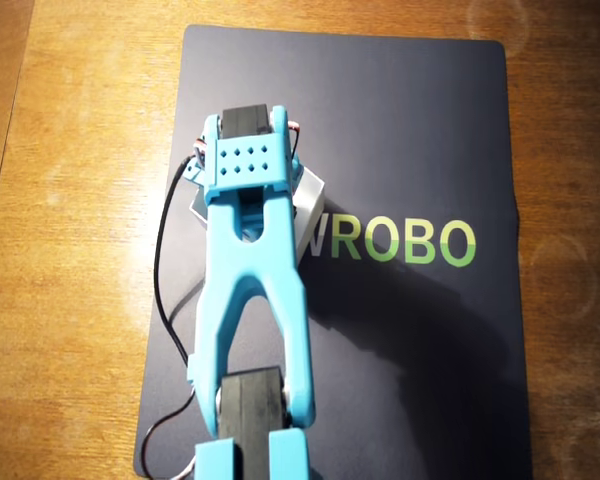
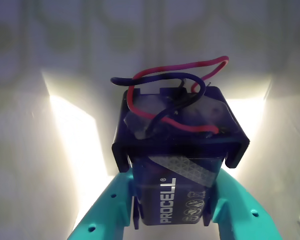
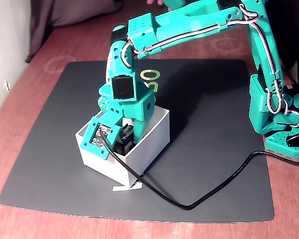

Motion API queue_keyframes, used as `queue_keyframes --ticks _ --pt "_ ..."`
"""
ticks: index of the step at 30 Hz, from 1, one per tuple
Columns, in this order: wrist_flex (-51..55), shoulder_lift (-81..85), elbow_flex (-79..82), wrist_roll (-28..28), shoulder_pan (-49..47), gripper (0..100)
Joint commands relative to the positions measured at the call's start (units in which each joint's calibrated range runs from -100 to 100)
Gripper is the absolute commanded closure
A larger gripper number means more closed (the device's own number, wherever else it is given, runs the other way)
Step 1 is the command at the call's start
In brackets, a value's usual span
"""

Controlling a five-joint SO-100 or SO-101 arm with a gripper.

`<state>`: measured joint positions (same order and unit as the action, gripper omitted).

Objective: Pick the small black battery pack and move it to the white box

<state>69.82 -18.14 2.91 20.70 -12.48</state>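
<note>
White box [image 3: 149, 139] walls surround the pincer-held [image 2: 172, 220] battery pack [image 2: 177, 192].

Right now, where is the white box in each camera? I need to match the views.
Overhead view: white box mostly hidden under the arm, corner showing left of the mat lettering.
Wrist view: its inner walls fill the picture around the battery pack.
Fixed view: left of centre on the mat.
Shared landmark: gripper reaching into it.

Arm [image 3: 189, 22] stretched out from the right of the fixed view, wrist bent steeply down at the left; gripper [image 2: 172, 200] clamped on the battery [image 2: 176, 197], fingers [image 2: 115, 210] either side.
</note>
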Motion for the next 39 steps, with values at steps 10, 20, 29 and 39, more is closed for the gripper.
queue_keyframes --ticks 10,20,29,39 --pt "-0.5 0.2 -0.41 -0.25 -0.24 85" --pt "0.03 1.43 -1.14 -0.25 -0.95 85" --pt "0.29 6.69 -1.05 -0.25 -3.76 85" --pt "0.38 13.8 -0.87 -0.25 -5.76 85"
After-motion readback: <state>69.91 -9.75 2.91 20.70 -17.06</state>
